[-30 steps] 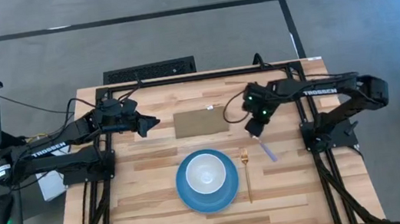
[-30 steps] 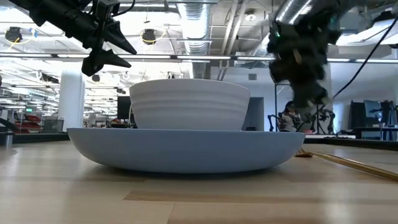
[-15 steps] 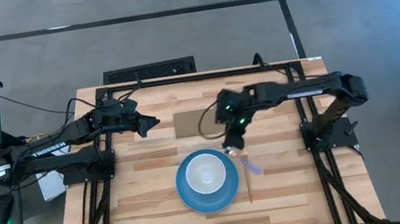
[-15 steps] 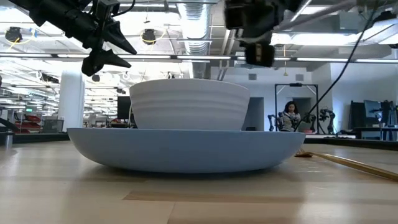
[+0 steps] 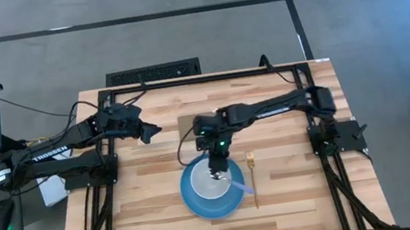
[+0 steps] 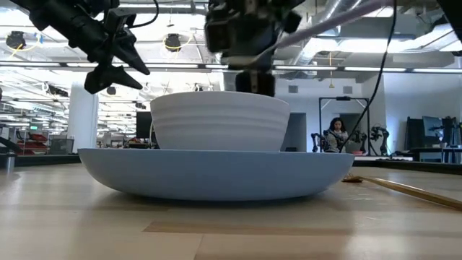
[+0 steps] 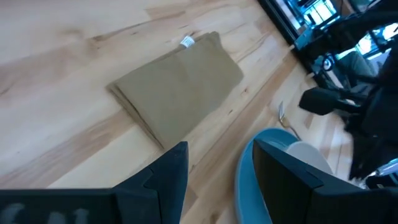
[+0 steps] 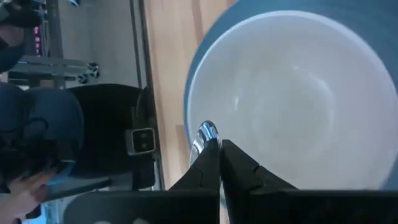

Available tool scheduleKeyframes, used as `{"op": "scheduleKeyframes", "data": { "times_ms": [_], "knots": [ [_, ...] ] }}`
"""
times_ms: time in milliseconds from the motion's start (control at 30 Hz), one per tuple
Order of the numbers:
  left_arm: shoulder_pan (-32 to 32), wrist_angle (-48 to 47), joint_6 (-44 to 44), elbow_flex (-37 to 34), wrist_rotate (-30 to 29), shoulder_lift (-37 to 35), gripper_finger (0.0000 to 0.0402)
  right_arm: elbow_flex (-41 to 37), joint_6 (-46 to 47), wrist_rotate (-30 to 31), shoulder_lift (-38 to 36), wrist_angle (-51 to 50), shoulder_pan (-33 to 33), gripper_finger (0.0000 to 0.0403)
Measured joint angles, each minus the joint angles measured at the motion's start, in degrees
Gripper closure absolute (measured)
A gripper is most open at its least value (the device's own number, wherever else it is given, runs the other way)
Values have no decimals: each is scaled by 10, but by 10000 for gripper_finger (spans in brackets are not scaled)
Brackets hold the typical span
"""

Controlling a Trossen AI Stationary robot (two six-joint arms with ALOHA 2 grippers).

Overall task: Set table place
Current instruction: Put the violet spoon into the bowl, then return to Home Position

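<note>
A white bowl (image 5: 208, 183) stands in a round blue plate (image 5: 191, 201) near the table's middle; both also fill the low view, the bowl (image 6: 220, 120) on the plate (image 6: 216, 173). A thin gold fork (image 5: 252, 179) lies flat just right of the plate. My right gripper (image 5: 215, 169) hangs over the bowl (image 8: 292, 106), shut on the spoon, whose lilac handle (image 5: 236, 184) juts out toward the near right. My left gripper (image 5: 155, 128) hovers open left of the brown cloth (image 5: 191, 127), touching nothing. My right gripper pinches the spoon between its two fingers, coming from above and pointing down into the bowl. The silver end (image 8: 205, 132) pokes out just past the fingertips (image 8: 210, 155). The spoon is lifted clear, its lilac handle slanting out behind the gripper over the plate's right rim.
The folded brown cloth (image 7: 180, 87) lies flat on the far side of the plate. Bare wood (image 5: 146, 210) stretches left of the plate and along the near edge. A black frame (image 5: 208, 78) borders the table. A person sits far off in the room (image 6: 336, 136).
My right gripper has carried the spoon from right of the brown cloth toward the table's left and near edge, ending over the white bowl and higher. The spoon stayed in its hold throughout. The left arm kept almost still.
</note>
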Motion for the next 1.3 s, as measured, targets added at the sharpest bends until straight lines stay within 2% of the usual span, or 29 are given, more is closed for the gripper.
{"op": "scheduleKeyframes", "data": {
  "times_ms": [200, 400, 633, 1033, 1133, 1300],
  "knots": [
    [0, -7, 1, 0, 0, 0, 233, 30, 0, 23, 66, -2, 6, 383],
    [0, -7, 16, 0, 4, 0, 233, 32, 5, 69, 95, -8, 19, 382],
    [0, -7, 18, 0, 6, 0, 233, 32, 5, 101, 96, -6, 28, 349],
    [0, -7, 21, 0, 6, 0, 233, 34, 20, 110, 90, -13, 25, 344],
    [0, -7, 31, 0, 7, 0, 233, 70, 8, 107, 90, -64, 19, 344],
    [0, -6, 47, 0, 5, 0, 233, 178, -35, 119, 90, -183, 4, 343]
  ]
}}
